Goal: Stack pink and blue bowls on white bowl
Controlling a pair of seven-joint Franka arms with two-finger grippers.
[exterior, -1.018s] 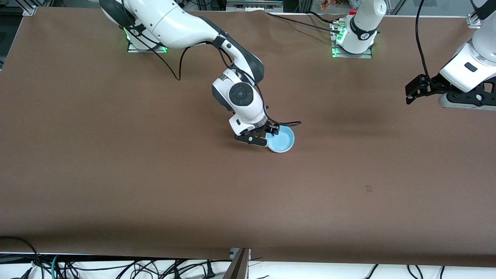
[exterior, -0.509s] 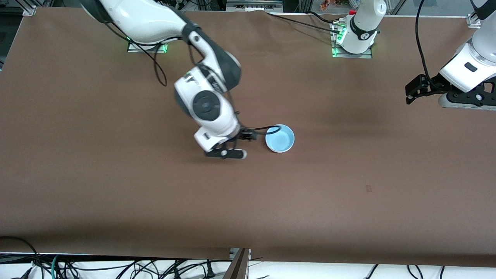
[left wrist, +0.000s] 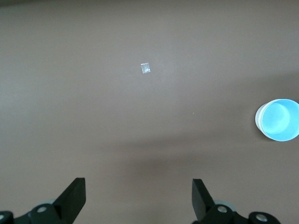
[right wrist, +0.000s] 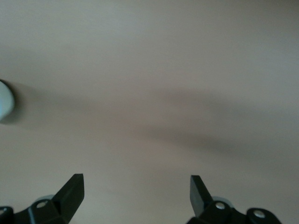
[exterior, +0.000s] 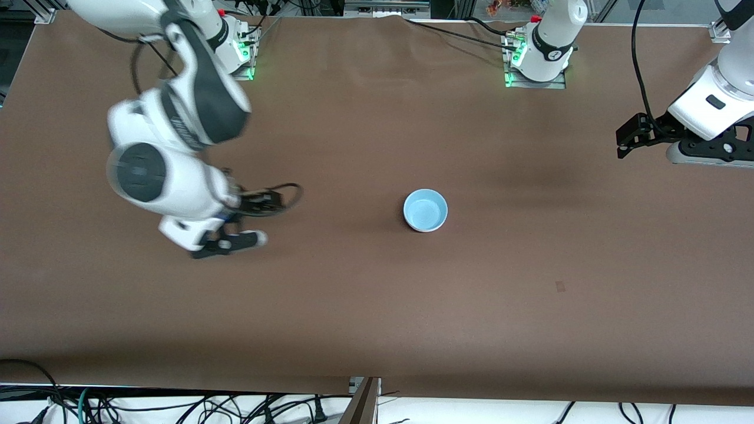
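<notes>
The light blue bowl sits at the table's middle, nested on a white bowl whose edge shows under it. The pink bowl is hidden. The stack also shows in the left wrist view, blue bowl with the white edge. A pale sliver of it shows in the right wrist view. My right gripper is open and empty, over bare table toward the right arm's end, well apart from the bowls. My left gripper is open and empty and waits at the left arm's end.
The brown table cover is flat. A small pale mark lies on it nearer the front camera than the bowls, and shows in the left wrist view. Cables hang below the table's near edge.
My right gripper has drawn away from the blue bowl's rim and swung toward the right arm's end of the table. The bowl stays in place. The left arm has not moved.
</notes>
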